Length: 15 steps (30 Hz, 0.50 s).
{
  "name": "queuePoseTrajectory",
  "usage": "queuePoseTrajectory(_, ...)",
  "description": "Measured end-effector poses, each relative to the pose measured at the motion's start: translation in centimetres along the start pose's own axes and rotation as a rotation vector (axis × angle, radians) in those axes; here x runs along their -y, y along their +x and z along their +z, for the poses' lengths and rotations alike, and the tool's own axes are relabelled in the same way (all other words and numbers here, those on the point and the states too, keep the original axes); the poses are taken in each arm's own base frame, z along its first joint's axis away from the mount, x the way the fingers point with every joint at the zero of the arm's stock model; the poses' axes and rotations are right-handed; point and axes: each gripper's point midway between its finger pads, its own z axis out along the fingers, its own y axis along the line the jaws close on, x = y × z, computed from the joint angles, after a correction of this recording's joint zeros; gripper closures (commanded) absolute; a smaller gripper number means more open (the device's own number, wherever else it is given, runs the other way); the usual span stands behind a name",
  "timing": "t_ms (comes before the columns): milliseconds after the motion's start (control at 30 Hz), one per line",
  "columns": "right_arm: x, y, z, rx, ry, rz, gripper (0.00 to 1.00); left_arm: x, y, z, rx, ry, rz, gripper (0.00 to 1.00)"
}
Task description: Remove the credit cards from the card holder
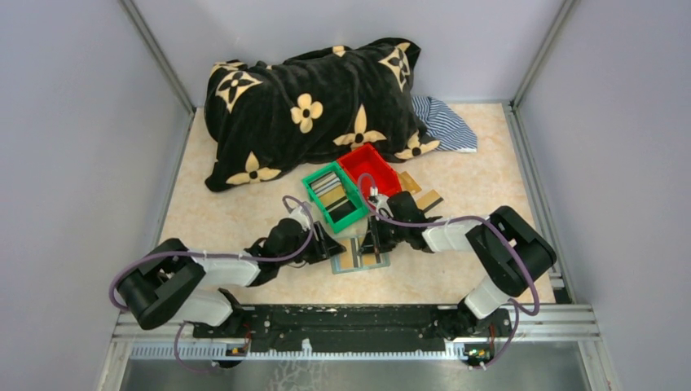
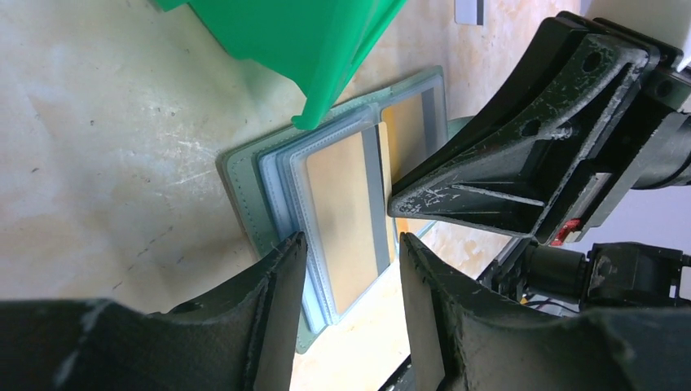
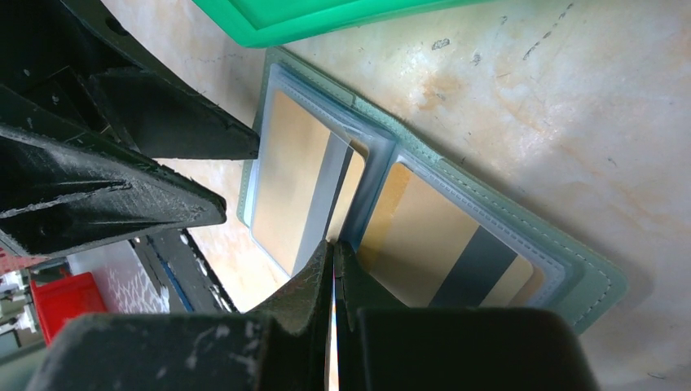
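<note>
The flat grey-green folding card holder lies open on the pale marbled bench, just beside a corner of the green plastic bin. Both arms are crowded over it. Gold credit cards with dark stripes sit in its see-through pockets, at least one on each half.

The right end effector is clenched, its tip down at the centre fold against the edge of a pocket leaf. I cannot tell whether it pinches a card, the clear plastic, or nothing. The left end effector is released, its fingers apart. They straddle the half of the holder nearer the left arm, seemingly placed to steady it.

The main risk is a pinch on the pocket film rather than on a card. A pull would then likely lift or drag the whole soft, light holder, since nothing clamps it down. A card caught only by a thin edge could slip from the pads or bind in its snug pocket. The two end effectors are also very close together, and the bin's corner sits right at the holder's edge. A careless lift could knock the fingers together or nudge the bin.
</note>
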Motion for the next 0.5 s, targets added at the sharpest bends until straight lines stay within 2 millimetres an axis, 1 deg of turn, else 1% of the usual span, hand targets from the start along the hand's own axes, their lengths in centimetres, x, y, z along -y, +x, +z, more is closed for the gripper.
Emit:
queuePoseTrajectory(233, 0.0, 0.0, 0.0, -0.001, 0.0, 0.0, 1.0, -0.9, -0.3, 0.0, -0.007, -0.074, -0.025, 0.51)
queuePoseTrajectory(400, 0.0, 0.0, 0.0, -0.001, 0.001, 0.001, 1.0, -2.0, -0.7, -0.1, -0.008, -0.125, -0.082, 0.52)
queuePoseTrajectory(500, 0.0, 0.0, -0.1, 0.0, 0.002, 0.001, 1.0, -2.2, -0.8, 0.0, -0.014, -0.134, -0.116, 0.51)
